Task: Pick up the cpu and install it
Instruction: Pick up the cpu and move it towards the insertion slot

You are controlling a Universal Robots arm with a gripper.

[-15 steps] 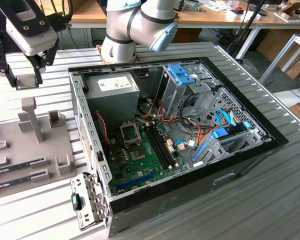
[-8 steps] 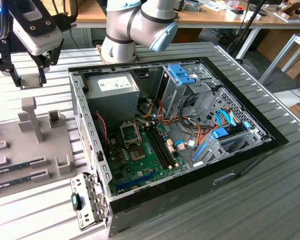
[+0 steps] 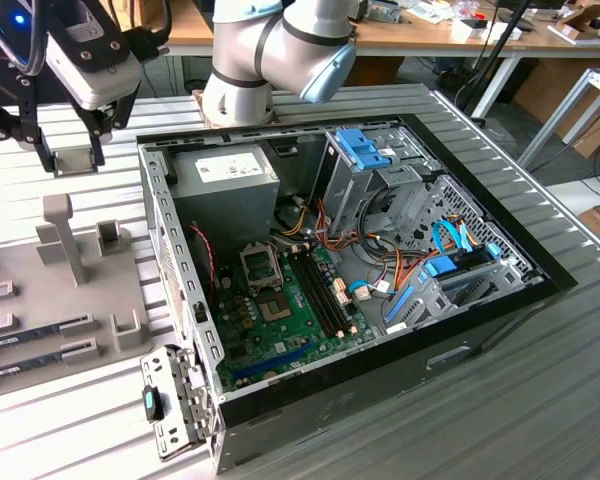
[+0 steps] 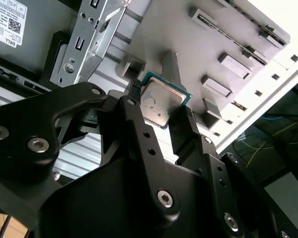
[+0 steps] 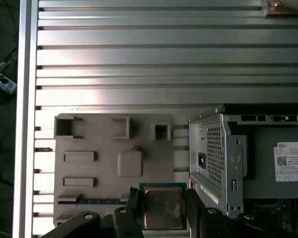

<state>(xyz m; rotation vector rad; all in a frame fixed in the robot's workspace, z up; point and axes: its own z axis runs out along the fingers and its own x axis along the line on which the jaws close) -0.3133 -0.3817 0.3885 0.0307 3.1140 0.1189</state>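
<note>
cpu (image 5: 162, 208) top dull smudged metal; pincer (image 5: 163, 199) matt black; table (image 5: 164, 59) ribbed metal.

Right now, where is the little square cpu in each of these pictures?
First wrist view: cpu clamped in the tool, over the grey tray beside the computer case.
Second wrist view: cpu mid-picture, between the same tool's fingers.
Exterior view: tool hangs upper left over the tray; the cpu there is too small to tell.
Shared landmark: the grey tray.
</note>
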